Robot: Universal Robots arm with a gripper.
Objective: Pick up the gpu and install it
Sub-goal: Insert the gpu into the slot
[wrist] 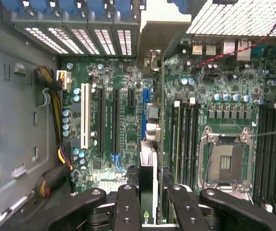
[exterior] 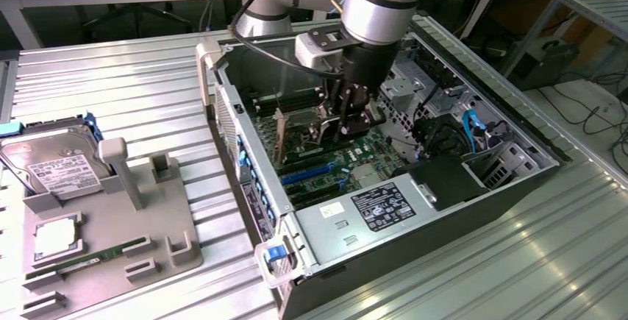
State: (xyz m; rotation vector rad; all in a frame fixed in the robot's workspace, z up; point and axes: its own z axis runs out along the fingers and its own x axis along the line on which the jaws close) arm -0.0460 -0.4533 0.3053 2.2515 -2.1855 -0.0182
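The pincer (wrist: 148, 204) is pinching the gpu (wrist: 150, 144), its black fingers (wrist: 127, 207) pressed against the two flat faces of the card. The card hangs on edge, so that in the wrist view it shows as a thin strip running away from the pincer toward the slotted rear wall of the computer case (exterior: 510, 180). Held this way, its lower edge can meet the long expansion slots (wrist: 108, 120) on the motherboard (wrist: 210, 91), which run in the same direction; it looks lined up over the blue slot, though whether it touches cannot be told.

In the exterior view the arm (exterior: 378, 4) reaches down into the open case, which lies on its side with the board facing up, and the pincer sits deep between the case walls, roughly mid-board. The gpu is a flat dark card, rigid and thin. Beside it stand rows of dark memory slots and a square metal processor socket (wrist: 223, 161) with a shiny frame.

The case is dark sheet metal with perforated panels, and a silver power supply (exterior: 378, 210) with a label fills its near corner. It rests on a ribbed metal worktop (exterior: 118, 84). Toward the worktop's edge on the exterior view's left, a grey moulded holder (exterior: 147, 217) carries a boxy silver hard drive (exterior: 54, 165), tilted back in its cradle, and a narrow green memory stick (exterior: 93, 255) lying flat.
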